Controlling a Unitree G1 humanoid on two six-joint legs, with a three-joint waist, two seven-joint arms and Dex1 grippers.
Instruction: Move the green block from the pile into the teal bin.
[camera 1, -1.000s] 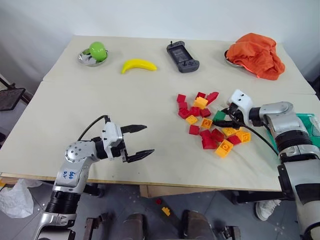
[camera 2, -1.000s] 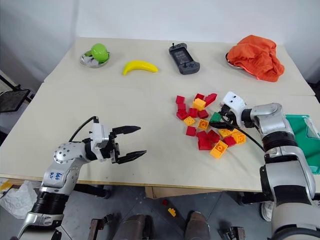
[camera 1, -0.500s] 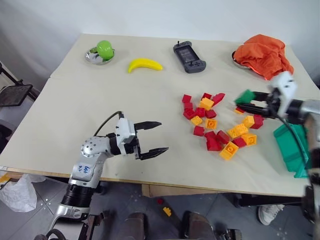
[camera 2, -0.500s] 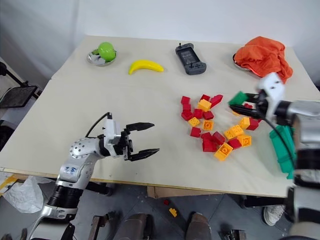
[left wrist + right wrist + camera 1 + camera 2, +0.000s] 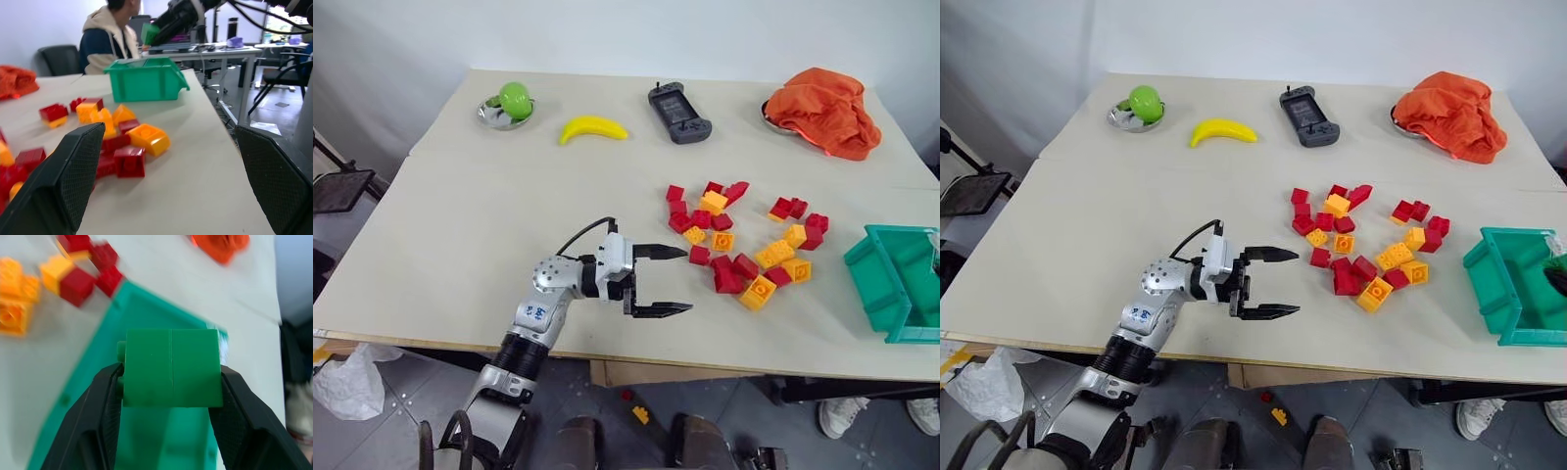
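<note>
near the front edge of the pale matte table (image 5: 460,245), the left gripper (image 5: 672,281) hangs with its two black textured fingers spread wide and holding nothing, pointing toward the pile (image 5: 744,245). the pile is a loose scatter of small glossy studded bricks, red and orange-yellow, lying right of the table's middle. at the right edge sits the teal bin (image 5: 876,294), a rectangular open-topped box of smooth plastic with a thick rim. in the right wrist view, the right gripper (image 5: 170,377) is clamped on the green block (image 5: 170,367), a smooth dark-green brick with studs showing on one side, held above the bin's open top. along the far edge lie a crumpled orange cloth (image 5: 824,98) over a metal dish at the right corner, a dark handheld console (image 5: 673,112), a curved yellow banana (image 5: 591,127), and a round light-green ball (image 5: 514,98) in a small metal bowl at the left corner.
</note>
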